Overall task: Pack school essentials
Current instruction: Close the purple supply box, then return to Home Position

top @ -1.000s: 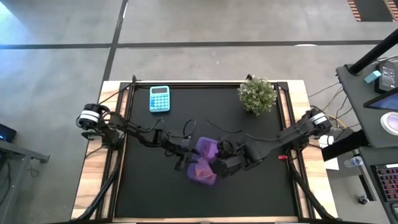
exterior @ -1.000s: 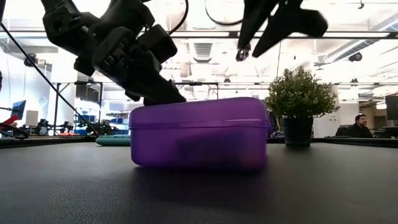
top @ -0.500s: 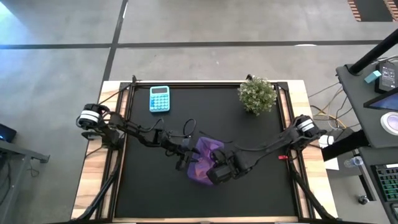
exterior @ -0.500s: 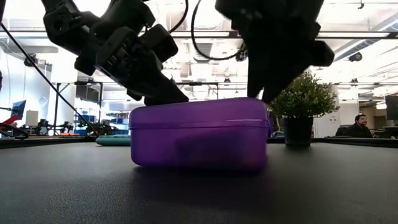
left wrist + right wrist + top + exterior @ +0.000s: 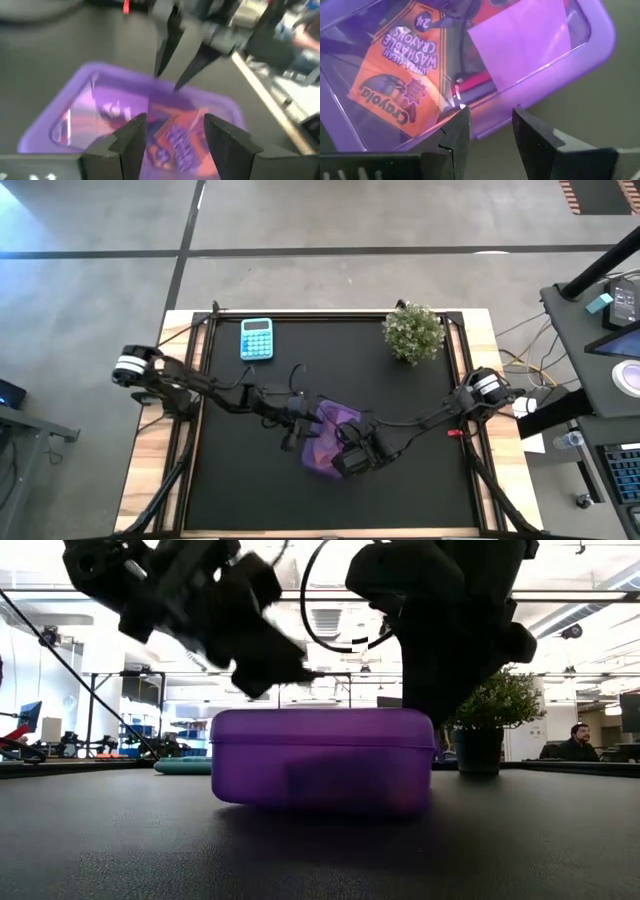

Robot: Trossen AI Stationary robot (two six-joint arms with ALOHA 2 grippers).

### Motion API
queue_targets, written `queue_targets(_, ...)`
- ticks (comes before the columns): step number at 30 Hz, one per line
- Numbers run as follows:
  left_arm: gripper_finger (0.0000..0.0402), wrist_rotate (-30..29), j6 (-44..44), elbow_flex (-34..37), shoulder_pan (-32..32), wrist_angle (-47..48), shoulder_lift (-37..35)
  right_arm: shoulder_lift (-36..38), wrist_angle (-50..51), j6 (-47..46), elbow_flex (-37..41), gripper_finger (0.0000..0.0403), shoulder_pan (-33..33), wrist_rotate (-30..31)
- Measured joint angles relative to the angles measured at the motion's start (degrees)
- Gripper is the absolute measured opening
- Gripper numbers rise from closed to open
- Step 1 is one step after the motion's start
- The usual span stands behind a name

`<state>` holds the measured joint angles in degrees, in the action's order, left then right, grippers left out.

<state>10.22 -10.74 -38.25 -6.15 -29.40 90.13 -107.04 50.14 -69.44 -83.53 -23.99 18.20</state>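
The translucent purple case (image 5: 322, 442) (image 5: 320, 760) sits flat on its base in the middle of the black table, lid closed. Through the lid I see the orange-yellow crayon box (image 5: 405, 75), the lilac note pad (image 5: 520, 45) and a red-pink item (image 5: 475, 84) beside them. My right gripper (image 5: 432, 705) (image 5: 489, 117) stands on the case's right end, its fingers a little apart. My left gripper (image 5: 300, 675) (image 5: 172, 132) hovers open above the lid's left half, clear of it. My right gripper comes from above, pointing down, and its fingertips (image 5: 167, 82) rest on the lid's top (image 5: 415, 718) near the case's right end. The fingers are slightly apart and pinch nothing. The case lies flat on the table under them.
A small potted plant (image 5: 413, 332) stands at the far right corner and a blue calculator (image 5: 256, 338) at the far left. A small red thing (image 5: 455, 433) lies by the right rail. The near edge of the mat is bare. A person sits in the room behind (image 5: 578, 740).
My right gripper swung over from above the case's far right, came down and set its fingertips on the lid. The lid's top sank and now lies level. My left gripper, which had been down on the lid's left part, rose clear of it.
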Motion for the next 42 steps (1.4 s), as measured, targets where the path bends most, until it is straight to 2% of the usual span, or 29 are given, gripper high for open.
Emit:
queue_targets(3,0.0182,0.02,-1.01,0.41,0.00,0.95,-4.35,1.57,0.51,0.16,0.15,0.0139,0.00,0.82)
queue_targets(6,0.0182,0.02,-0.97,0.54,0.03,4.06,-10.40,4.44,1.87,2.66,0.33,0.0139,0.00,4.14)
queue_targets(15,0.0182,-0.04,-0.36,1.39,0.09,19.04,-33.63,13.04,3.59,20.28,0.44,0.0139,-1.90,15.52)
queue_targets(19,0.0182,-0.77,2.33,1.99,0.09,22.72,-43.18,16.52,2.99,27.36,1.43,0.0139,-2.02,17.80)
queue_targets(22,0.0182,-4.24,4.83,2.07,0.09,25.34,-49.48,19.61,1.12,30.12,3.72,0.0139,-1.84,17.87)
queue_targets(27,0.0182,-9.23,7.24,2.07,0.15,29.74,-57.36,26.65,-5.24,31.03,10.69,0.0139,-1.88,17.88)
queue_targets(31,0.0183,-10.31,8.73,2.07,0.15,34.17,-61.26,32.94,-10.05,30.47,17.63,0.0139,-1.86,17.90)
queue_targets(36,0.0183,-12.81,8.52,2.09,0.13,42.36,-65.10,41.37,-22.12,30.43,28.66,0.0139,-1.55,17.90)
queue_targets(42,0.0183,-20.06,8.08,2.18,0.13,51.64,-72.59,49.58,-32.65,29.78,40.16,0.0139,-1.27,17.95)
